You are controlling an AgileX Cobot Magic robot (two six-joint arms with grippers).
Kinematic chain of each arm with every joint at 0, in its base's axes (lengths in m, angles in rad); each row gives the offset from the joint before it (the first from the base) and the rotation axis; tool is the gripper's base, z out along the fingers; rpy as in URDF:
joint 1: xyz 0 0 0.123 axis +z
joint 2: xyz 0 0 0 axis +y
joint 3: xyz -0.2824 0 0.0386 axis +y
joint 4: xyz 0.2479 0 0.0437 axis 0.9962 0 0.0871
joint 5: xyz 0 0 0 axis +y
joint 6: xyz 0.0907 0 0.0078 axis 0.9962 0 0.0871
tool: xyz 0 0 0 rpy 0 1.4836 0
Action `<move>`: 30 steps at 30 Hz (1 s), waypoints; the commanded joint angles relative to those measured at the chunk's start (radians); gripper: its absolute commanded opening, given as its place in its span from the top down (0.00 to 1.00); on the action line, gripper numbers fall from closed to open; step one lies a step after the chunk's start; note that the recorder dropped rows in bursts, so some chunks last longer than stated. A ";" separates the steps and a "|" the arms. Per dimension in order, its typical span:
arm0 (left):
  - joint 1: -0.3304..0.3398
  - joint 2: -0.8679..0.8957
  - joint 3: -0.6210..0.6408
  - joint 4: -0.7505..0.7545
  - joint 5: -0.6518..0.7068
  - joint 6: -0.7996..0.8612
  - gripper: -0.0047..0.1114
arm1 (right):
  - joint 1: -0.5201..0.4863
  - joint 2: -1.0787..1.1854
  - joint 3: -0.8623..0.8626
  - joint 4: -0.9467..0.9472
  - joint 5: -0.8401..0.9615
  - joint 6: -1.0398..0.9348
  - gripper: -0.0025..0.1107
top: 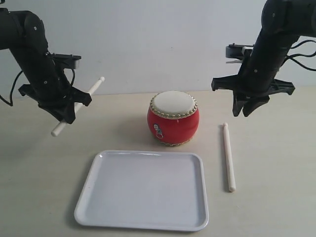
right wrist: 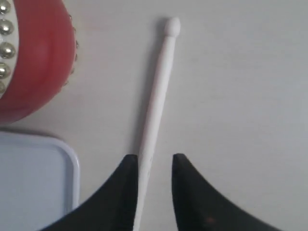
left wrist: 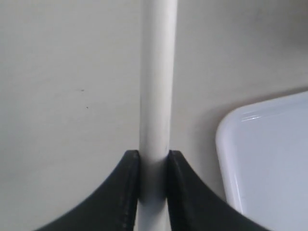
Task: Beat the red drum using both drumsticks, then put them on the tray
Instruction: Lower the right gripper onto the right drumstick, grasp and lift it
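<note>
Beige counter (top: 276, 212), white wall (top: 148, 39) behind. My left fingers (left wrist: 126, 192) grip one stick (left wrist: 158, 72), raised and tilted (tip points up toward the drum (top: 173, 123)). My right fingers (right wrist: 126, 192) are slightly parted, holding nothing, hovering above the other stick (top: 228, 158), which lies flat right of the drum. Tray (top: 143, 192) sits in front of the drum.

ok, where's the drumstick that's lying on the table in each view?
Exterior: loose drumstick lies on the table, right of the red drum and the tray.
Left wrist: not in it; the stick there is the held drumstick, clamped in the left fingers.
Right wrist: seen through the gap between the open right fingers, beside the drum.
Shared landmark: tray corner, in all three.
</note>
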 commanded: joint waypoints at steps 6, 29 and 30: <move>0.001 -0.057 0.066 -0.009 -0.022 -0.010 0.96 | 0.000 0.022 0.160 0.051 -0.103 0.070 0.55; 0.001 -0.057 0.078 -0.017 -0.047 -0.013 0.96 | 0.046 0.125 0.217 0.009 -0.170 0.152 0.58; 0.001 -0.057 0.078 -0.021 -0.047 -0.013 0.96 | 0.046 0.126 0.217 0.000 -0.170 0.152 0.58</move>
